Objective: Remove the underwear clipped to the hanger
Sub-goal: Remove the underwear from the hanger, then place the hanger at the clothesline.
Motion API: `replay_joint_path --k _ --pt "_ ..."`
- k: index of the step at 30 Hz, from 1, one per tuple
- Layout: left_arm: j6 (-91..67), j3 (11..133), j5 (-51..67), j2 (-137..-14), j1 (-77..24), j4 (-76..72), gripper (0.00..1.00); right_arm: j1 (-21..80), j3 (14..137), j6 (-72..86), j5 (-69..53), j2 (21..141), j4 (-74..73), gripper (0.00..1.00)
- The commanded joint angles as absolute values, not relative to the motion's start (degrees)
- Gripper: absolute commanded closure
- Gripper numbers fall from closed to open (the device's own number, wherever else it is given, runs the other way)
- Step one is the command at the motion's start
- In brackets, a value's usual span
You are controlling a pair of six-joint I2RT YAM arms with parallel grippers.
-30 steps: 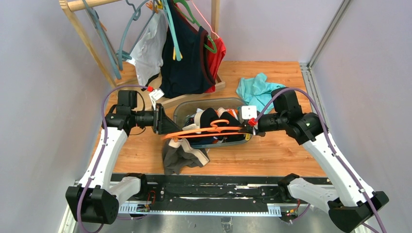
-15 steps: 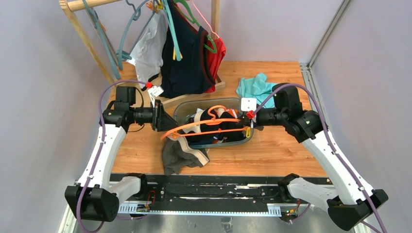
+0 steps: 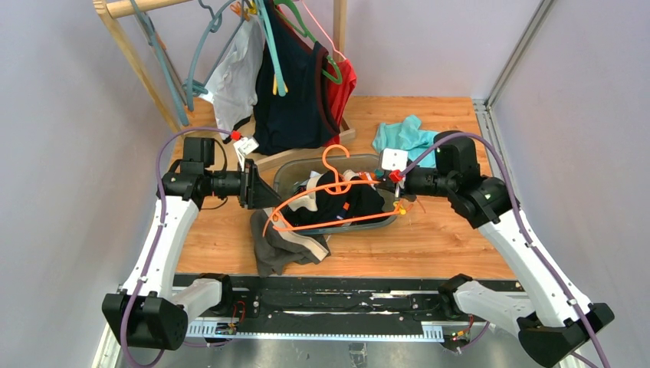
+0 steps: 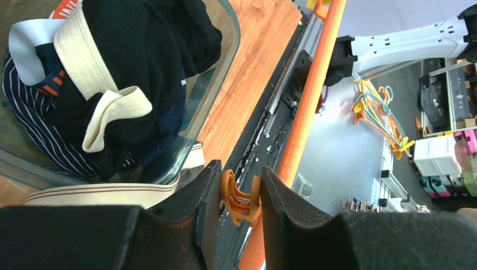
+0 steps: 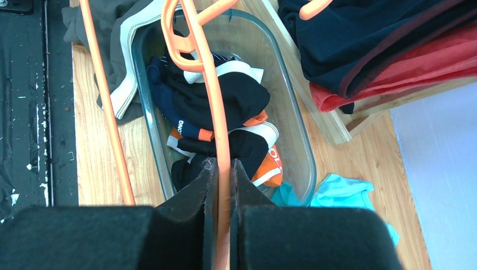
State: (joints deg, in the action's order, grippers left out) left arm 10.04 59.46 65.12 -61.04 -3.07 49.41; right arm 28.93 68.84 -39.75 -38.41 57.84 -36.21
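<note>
My right gripper (image 3: 392, 180) is shut on the right end of an orange clip hanger (image 3: 329, 192), whose rod runs between its jaws in the right wrist view (image 5: 216, 112). My left gripper (image 3: 268, 205) is shut on the hanger's left orange clip (image 4: 241, 197). The dark grey-brown underwear with beige waistband (image 3: 283, 245) lies crumpled on the table just below that clip. I cannot tell whether the clip still grips it. Its waistband shows in the left wrist view (image 4: 101, 196). Several other briefs, black ones among them (image 3: 337, 201), lie in the glass bin (image 3: 287, 172) under the hanger.
A wooden rack at the back left holds several hangers, a navy tank top (image 3: 295, 92), a red cloth (image 3: 341, 88) and a white garment (image 3: 238, 73). A teal cloth (image 3: 406, 138) lies behind my right gripper. A yellow clip (image 3: 398, 207) hangs at the hanger's right end.
The hanger has tipped so its hook now points toward the back, over the bin. My right gripper moved slightly back with it. The grey-brown underwear shifted a little left.
</note>
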Motion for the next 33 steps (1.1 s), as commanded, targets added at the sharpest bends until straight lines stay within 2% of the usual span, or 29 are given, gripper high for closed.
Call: replay_joint_path --k 1,4,10,17,23,33 --pt "10.64 60.41 65.6 -60.22 -2.99 50.32 0.91 28.29 67.16 -38.06 -37.23 56.2 -32.03 0.99" --pt "10.83 61.62 63.99 -60.31 -2.94 50.33 0.99 28.3 67.15 -38.64 -38.32 56.4 -32.55 0.99" --pt "12.79 65.53 59.19 -58.45 -2.09 47.52 1.0 28.3 65.55 -40.63 -40.08 56.48 -33.95 0.99" --pt "11.82 65.59 51.29 -51.42 -1.76 32.3 1.0 28.3 64.51 -39.14 -40.66 57.22 -34.6 0.99" --pt "19.3 65.4 64.65 -49.53 -2.36 36.95 1.0 28.21 67.2 -31.87 -35.81 59.9 -33.31 0.99" --pt "34.31 58.74 71.81 -47.92 -4.29 41.24 1.0 27.44 70.79 -19.61 -39.0 65.26 -31.68 0.99"
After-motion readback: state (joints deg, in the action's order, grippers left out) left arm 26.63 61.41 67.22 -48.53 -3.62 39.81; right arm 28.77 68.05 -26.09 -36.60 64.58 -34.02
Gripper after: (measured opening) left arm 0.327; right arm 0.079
